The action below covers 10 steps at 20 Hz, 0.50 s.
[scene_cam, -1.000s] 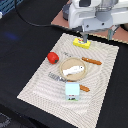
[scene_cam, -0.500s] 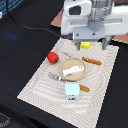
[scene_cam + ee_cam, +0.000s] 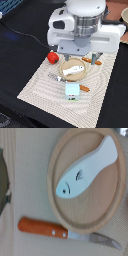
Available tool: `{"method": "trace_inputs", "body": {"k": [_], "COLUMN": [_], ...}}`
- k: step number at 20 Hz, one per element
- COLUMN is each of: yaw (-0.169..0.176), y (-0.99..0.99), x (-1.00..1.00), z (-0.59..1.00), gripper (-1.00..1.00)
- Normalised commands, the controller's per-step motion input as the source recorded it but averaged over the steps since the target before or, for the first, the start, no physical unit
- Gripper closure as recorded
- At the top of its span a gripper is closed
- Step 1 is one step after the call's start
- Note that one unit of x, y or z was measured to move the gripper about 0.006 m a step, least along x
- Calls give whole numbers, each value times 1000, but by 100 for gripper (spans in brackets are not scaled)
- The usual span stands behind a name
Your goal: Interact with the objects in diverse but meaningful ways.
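Observation:
A white fish-shaped piece lies on the tan round plate; the wrist view shows the piece close up from above. A shiny red pepper sits on the striped mat to the exterior view's left of the plate. A pale carton stands in front of the plate. My gripper hangs above the plate's far side; two dark fingers show wide apart and hold nothing. The yellow box is hidden behind the arm.
The striped mat lies on a dark table. A knife with an orange handle lies beside the plate. Another orange-handled piece, a fork, lies by the plate. A bowl rim shows at the far right.
The arm has moved from over the yellow box toward the plate and nearer the camera. It now covers the box and looms larger.

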Motion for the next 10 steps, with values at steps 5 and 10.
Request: {"method": "trace_inputs", "body": {"k": [5,10], "yaw": [-144,-75], "y": [-367,-339], "x": [682,660], "z": [9,8], "gripper": [-100,-100]}}
